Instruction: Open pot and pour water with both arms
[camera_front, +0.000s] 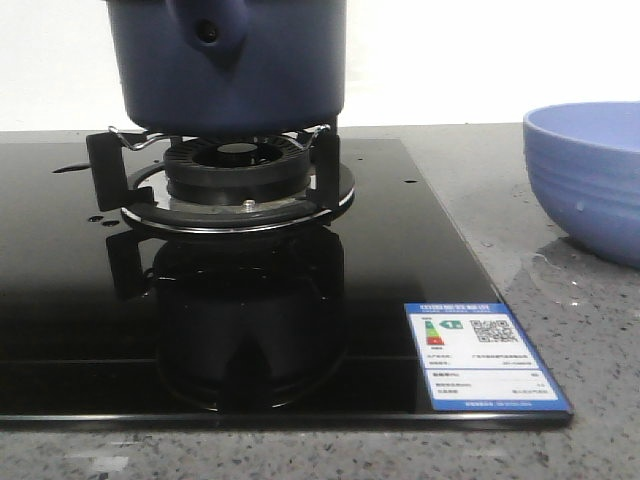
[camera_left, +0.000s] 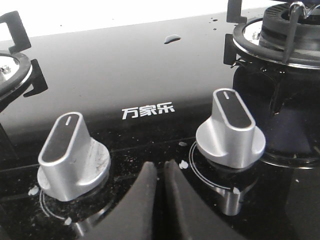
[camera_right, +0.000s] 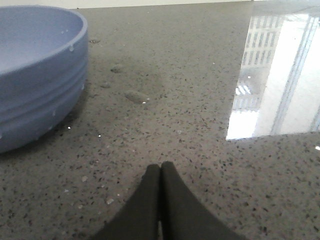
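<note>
The dark navy pot stands on the burner's trivet on the black glass hob; its handle stub with a round hole faces me and its top is cut off by the frame. Water shows as small drops on the grey counter beside the bowl and a drop on the hob glass. My left gripper is shut and empty, low over the hob between two silver knobs. My right gripper is shut and empty, low over the counter. Neither gripper shows in the front view.
A periwinkle ribbed bowl stands on the counter right of the hob, also in the right wrist view. Two silver knobs flank the left gripper. A blue energy label sits at the hob's front right corner.
</note>
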